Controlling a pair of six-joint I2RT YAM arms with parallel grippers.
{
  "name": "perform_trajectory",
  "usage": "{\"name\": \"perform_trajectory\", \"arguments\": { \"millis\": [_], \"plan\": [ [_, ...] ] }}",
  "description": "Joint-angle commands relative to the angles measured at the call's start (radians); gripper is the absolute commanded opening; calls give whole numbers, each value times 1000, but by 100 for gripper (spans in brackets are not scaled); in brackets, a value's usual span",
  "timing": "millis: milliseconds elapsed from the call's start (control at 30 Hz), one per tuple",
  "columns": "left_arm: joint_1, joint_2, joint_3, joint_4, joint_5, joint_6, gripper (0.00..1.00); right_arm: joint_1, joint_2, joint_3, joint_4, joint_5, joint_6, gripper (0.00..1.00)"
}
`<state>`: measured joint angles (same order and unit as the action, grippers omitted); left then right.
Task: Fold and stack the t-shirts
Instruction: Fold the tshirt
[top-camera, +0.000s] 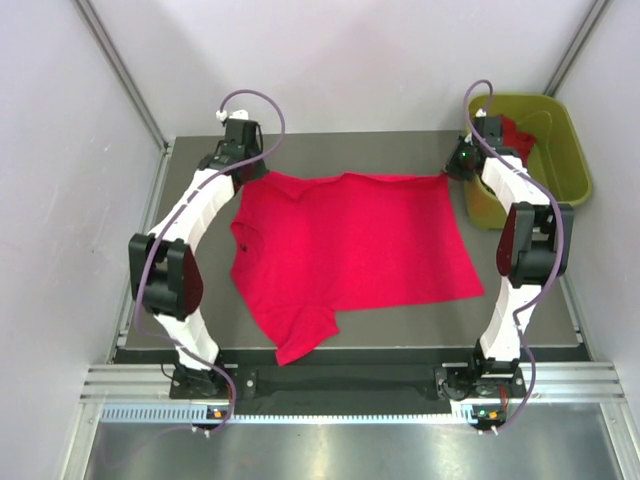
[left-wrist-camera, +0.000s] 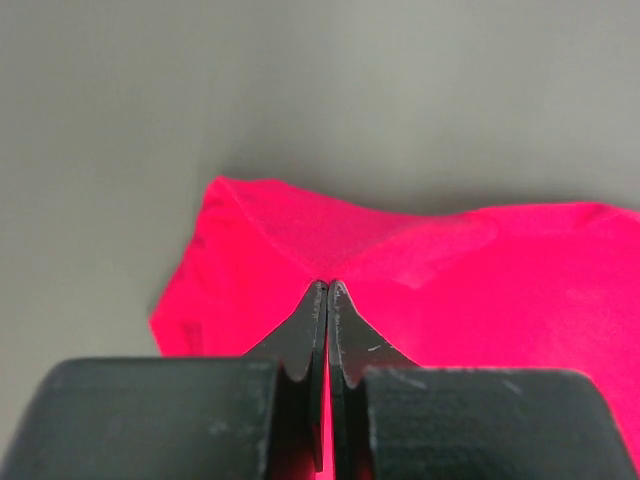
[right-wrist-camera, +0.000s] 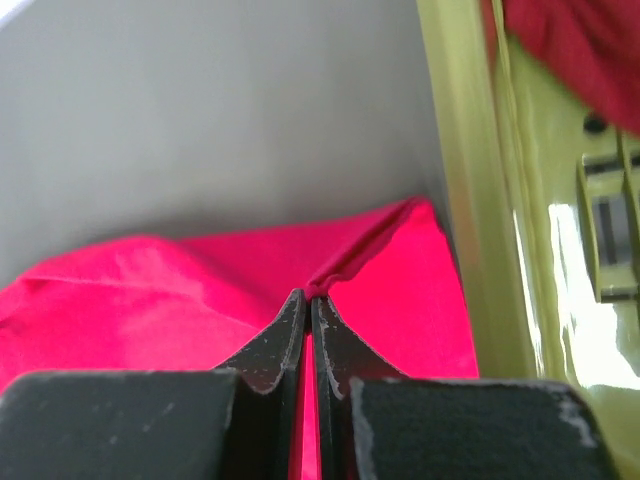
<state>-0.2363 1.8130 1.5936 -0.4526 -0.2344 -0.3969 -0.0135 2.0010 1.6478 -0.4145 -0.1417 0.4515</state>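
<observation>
Pinching the far left corner of the red t-shirt (top-camera: 350, 250), up by its sleeve, the left gripper (left-wrist-camera: 328, 288) is pressed together on the cloth; the shirt lies spread sideways on the dark surface (top-camera: 400, 150), collar to the left, hem to the right. At the far right hem corner, just beside the yellow-green basket (top-camera: 562, 150) holding a second red t-shirt (top-camera: 515, 132), the right gripper (right-wrist-camera: 308, 297) nips the cloth likewise. This looks like the start of the first fold, so both arms would need to lift together and carry the far edge evenly toward the near one.
</observation>
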Motion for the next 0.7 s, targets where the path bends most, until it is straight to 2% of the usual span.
{"name": "perform_trajectory", "arguments": {
  "millis": [0,133,367,667],
  "plan": [
    [5,-93,-41,-119,49,-62,0,0,-93,-32,-50,-15,-8,0],
    [6,-168,-79,-187,34,-71,0,0,-128,-68,-81,-19,-8,0],
    [6,-256,-216,-198,86,-89,0,-3,-188,-137,-109,28,-37,0],
    [11,-325,-270,-233,109,-95,0,-3,-199,-144,-145,57,-89,0]
  ]
}}
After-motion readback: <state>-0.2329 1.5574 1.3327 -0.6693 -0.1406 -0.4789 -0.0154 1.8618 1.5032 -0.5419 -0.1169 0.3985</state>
